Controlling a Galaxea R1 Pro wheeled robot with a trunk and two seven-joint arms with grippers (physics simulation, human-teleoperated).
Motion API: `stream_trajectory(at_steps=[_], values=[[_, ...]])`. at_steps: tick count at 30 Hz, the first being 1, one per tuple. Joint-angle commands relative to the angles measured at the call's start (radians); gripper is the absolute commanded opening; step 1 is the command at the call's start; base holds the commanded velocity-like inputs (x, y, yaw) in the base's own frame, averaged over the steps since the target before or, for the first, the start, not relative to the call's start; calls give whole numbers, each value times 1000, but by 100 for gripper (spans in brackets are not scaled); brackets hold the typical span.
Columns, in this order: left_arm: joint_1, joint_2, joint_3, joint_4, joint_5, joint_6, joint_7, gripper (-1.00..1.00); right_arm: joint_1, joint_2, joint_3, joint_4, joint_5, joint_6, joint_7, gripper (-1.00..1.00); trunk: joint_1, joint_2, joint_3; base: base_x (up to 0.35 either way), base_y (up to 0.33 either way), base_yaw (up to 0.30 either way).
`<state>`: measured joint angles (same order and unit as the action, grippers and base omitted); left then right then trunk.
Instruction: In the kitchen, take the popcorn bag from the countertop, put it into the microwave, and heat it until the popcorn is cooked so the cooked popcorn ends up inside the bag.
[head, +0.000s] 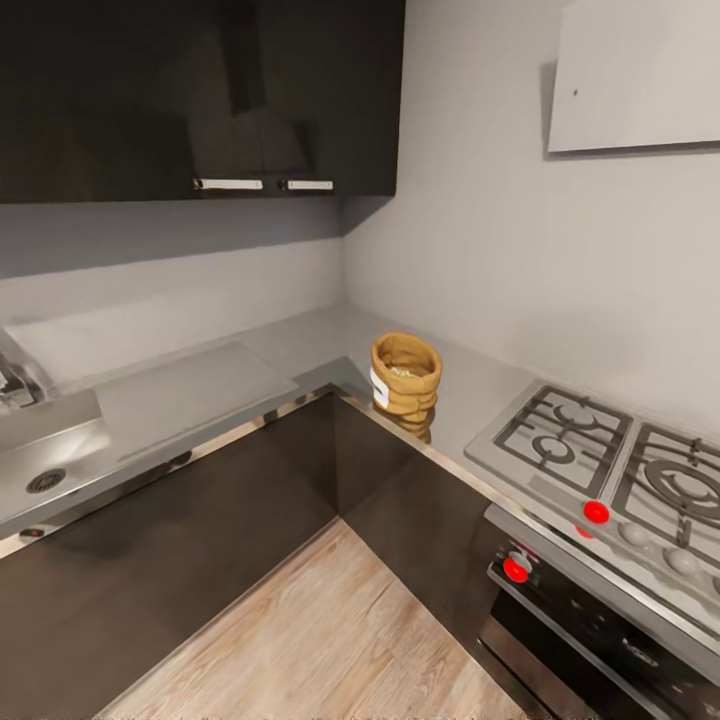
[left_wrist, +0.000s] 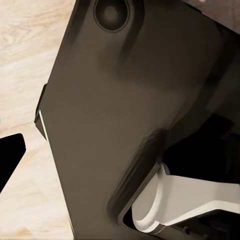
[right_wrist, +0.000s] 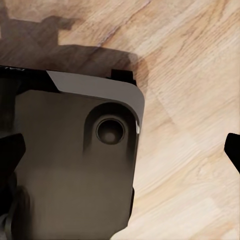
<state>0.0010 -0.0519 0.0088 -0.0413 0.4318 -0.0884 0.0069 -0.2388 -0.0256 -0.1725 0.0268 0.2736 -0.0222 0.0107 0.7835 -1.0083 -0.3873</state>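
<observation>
The popcorn bag, a mustard-tan sack with a rolled rim and a white label, stands upright on the grey countertop near its inner corner. Small pale pieces of popcorn show in its open top. The microwave is out of view. In the right wrist view, my right gripper is open, its dark fingertips at opposite picture edges with nothing between them, over the robot's dark base and the floor. Of my left gripper, one dark fingertip shows; the other side is lost against the dark base.
A gas hob lies right of the bag, with a dark oven and its red knobs below. A sink is at the far left. Dark wall cabinets hang above. Wood floor fills the corner between the cabinet fronts.
</observation>
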Motion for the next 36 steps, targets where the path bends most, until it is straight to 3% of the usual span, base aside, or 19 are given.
stream_trajectory(at_steps=[1, 36], values=[[0, 0, 0, -1, 4, -2, 1, 100, -2, 0, -9, 3, 9, -2, 1, 100, 0, -1, -3, 0, 0, 0], [0, 0, 0, 0, 1, -2, -8, 100, -2, -5, -7, 2, 12, -13, 2, 100, 0, -1, -59, 0, 0, 0]])
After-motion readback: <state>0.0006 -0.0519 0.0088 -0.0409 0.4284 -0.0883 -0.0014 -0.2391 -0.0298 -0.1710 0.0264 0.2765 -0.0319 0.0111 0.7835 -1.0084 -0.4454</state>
